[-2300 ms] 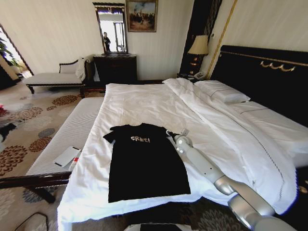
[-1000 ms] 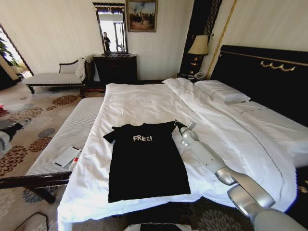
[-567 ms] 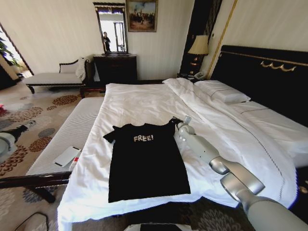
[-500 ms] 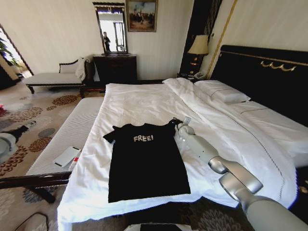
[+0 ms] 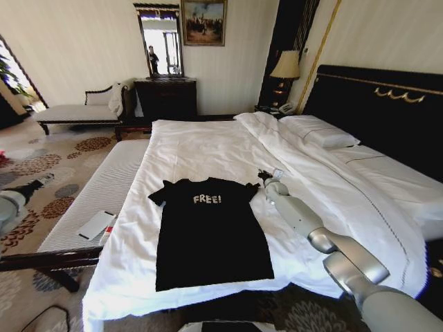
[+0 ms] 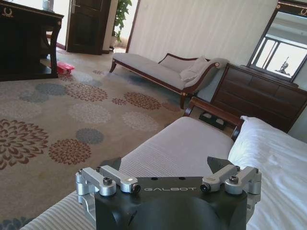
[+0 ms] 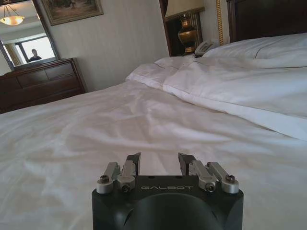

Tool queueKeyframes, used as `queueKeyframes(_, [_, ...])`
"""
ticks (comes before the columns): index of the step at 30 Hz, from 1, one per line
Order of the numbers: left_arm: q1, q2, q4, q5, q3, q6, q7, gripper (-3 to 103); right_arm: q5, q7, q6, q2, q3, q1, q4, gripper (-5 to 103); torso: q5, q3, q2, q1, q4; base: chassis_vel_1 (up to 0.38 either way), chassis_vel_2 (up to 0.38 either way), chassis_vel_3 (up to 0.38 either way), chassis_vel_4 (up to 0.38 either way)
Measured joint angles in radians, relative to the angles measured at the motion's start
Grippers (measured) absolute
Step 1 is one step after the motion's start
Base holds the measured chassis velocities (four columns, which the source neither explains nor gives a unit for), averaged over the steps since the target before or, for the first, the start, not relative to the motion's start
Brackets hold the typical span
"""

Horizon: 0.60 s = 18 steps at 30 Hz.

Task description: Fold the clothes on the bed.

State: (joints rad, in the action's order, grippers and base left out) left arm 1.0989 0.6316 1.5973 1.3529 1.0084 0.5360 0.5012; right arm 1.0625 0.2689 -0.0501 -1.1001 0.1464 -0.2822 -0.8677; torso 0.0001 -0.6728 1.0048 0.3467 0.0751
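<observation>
While no fold could be made out anywhere, the folding was judged hardly begun. At the left edge of the head view the left gripper (image 5: 43, 179) was seen over the carpet; in its wrist view the fingers (image 6: 221, 165) were spread apart and nothing was held. Left of centre, the T-shirt (image 5: 210, 232) was laid flat and face up on the bed (image 5: 208, 149), near its lower edge, both sleeves spread and white lettering readable on the chest. Just right of the shirt's right sleeve, the right gripper (image 5: 268, 174) was placed low over the sheet, its fingers (image 7: 185, 162) parted with only white sheet seen between them. Sleeves and body were judged left to fold.
</observation>
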Motion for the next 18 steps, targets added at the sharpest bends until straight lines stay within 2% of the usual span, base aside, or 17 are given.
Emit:
queueKeyframes(1, [0.002, 0.0, 0.002, 0.0, 0.0, 0.0, 0.001, 100, 0.004, 0.001, -0.001, 0.009, -0.007, -0.015, -0.016, 50, -0.0001, 0.0, 0.0, 0.0, 0.0, 0.0, 0.0, 0.0, 0.0])
queueKeyframes(3, [0.003, 0.0, 0.005, 0.0, 0.0, 0.0, 0.003, 100, 0.006, 0.002, -0.001, 0.018, -0.016, -0.033, -0.035, 50, 0.0, 0.0, 0.0, 0.0, -0.0001, 0.0, 0.0, 0.0, 0.0])
queueKeyframes(7, [0.012, 0.004, 0.015, 0.001, 0.003, 0.0, 0.007, 100, 0.05, 0.013, -0.007, 0.062, -0.055, -0.133, -0.14, 71, 0.0004, 0.0, 0.0, 0.0, 0.0004, 0.0, 0.0, 0.0, 0.0])
queueKeyframes(8, [0.012, 0.004, 0.015, 0.001, 0.003, 0.0, 0.007, 100, 0.05, 0.013, -0.007, 0.062, -0.055, -0.133, -0.14, 71, 0.0004, 0.0, 0.0, 0.0, 0.0004, 0.0, 0.0, 0.0, 0.0])
queueKeyframes(11, [0.025, 0.007, 0.019, 0.001, 0.012, 0.0, 0.007, 100, 0.131, -0.004, -0.01, 0.095, -0.095, -0.204, -0.234, 77, 0.0001, 0.0, 0.0, 0.0, 0.0007, 0.0, 0.0, 0.0, 0.0])
queueKeyframes(12, [0.028, 0.009, 0.02, 0.0, 0.014, 0.0, 0.007, 100, 0.16, -0.008, -0.016, 0.102, -0.105, -0.22, -0.26, 88, 0.0001, 0.0, 0.0, 0.0, 0.0006, 0.0, 0.0, 0.0, 0.0])
queueKeyframes(13, [0.03, 0.012, 0.023, 0.0, 0.016, 0.001, 0.007, 100, 0.184, -0.01, -0.022, 0.106, -0.114, -0.234, -0.281, 93, 0.0, 0.0, 0.0, 0.0, 0.0003, 0.0, 0.0, 0.0, 0.0])
queueKeyframes(14, [0.03, 0.012, 0.023, 0.0, 0.016, 0.001, 0.007, 100, 0.184, -0.01, -0.022, 0.106, -0.114, -0.234, -0.281, 93, 0.0, 0.0, 0.0, 0.0, 0.0003, 0.0, 0.0, 0.0, 0.0])
queueKeyframes(15, [0.033, 0.015, 0.025, 0.0, 0.017, 0.001, 0.008, 100, 0.215, -0.011, -0.031, 0.109, -0.124, -0.252, -0.304, 97, -0.0001, 0.0, 0.0, 0.0, -0.0001, 0.0, 0.0, 0.0, 0.0])
queueKeyframes(18, [0.034, 0.02, 0.035, -0.001, 0.017, 0.003, 0.012, 100, 0.299, -0.016, -0.052, 0.106, -0.141, -0.28, -0.342, 100, -0.0001, 0.0, 0.0, 0.0, 0.0001, 0.0, 0.0, 0.0, 0.0])
